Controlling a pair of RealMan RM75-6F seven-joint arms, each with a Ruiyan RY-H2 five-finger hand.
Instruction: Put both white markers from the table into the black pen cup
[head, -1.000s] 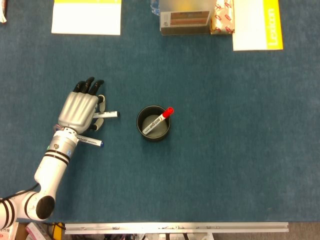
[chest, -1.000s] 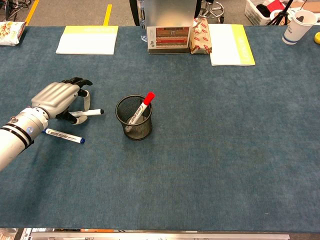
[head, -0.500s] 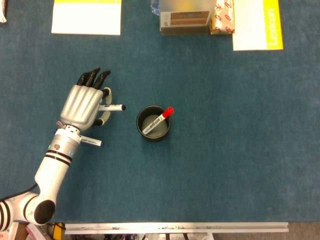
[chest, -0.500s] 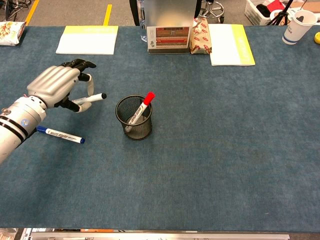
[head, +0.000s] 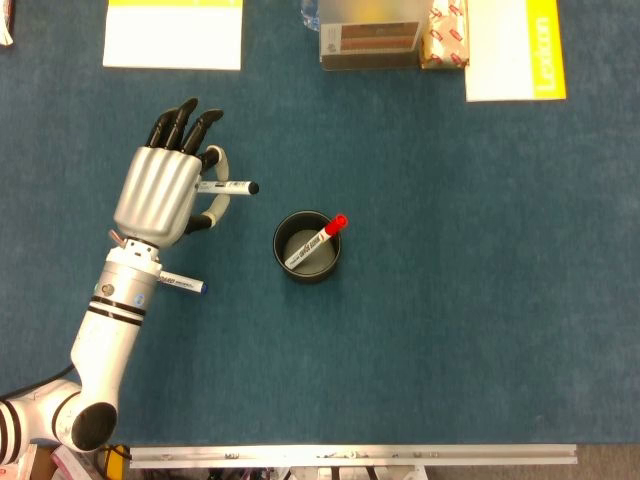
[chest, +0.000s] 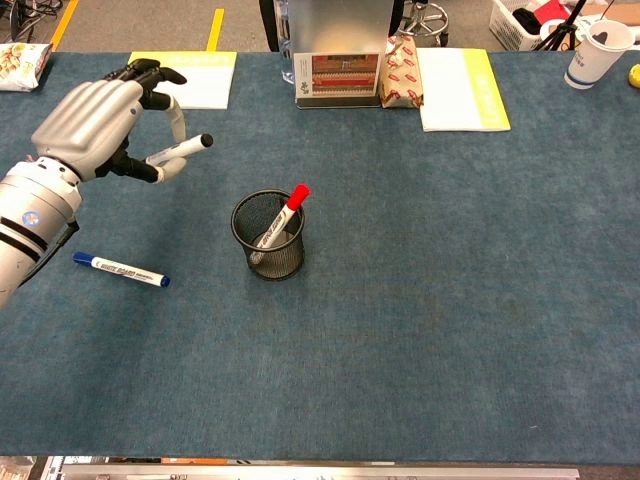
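Note:
My left hand (head: 160, 195) (chest: 95, 125) hangs above the table, left of the black mesh pen cup (head: 307, 247) (chest: 268, 236). It pinches a white marker with a black cap (head: 230, 187) (chest: 182, 149), whose tail end points right toward the cup. A second white marker with blue ends (head: 181, 285) (chest: 121, 270) lies flat on the blue cloth, partly under my forearm in the head view. A white marker with a red cap (head: 318, 239) (chest: 280, 216) leans inside the cup. My right hand does not show in either view.
A yellow-and-white pad (chest: 177, 80) lies at the back left. A metal box (chest: 333, 50), a red-printed packet (chest: 402, 73) and a second pad (chest: 461, 90) line the back edge. A paper cup (chest: 600, 50) stands far right.
My left hand has risen off the table with the black-capped marker and carried it up and slightly toward the back. The blue-ended marker and the cup have not moved.

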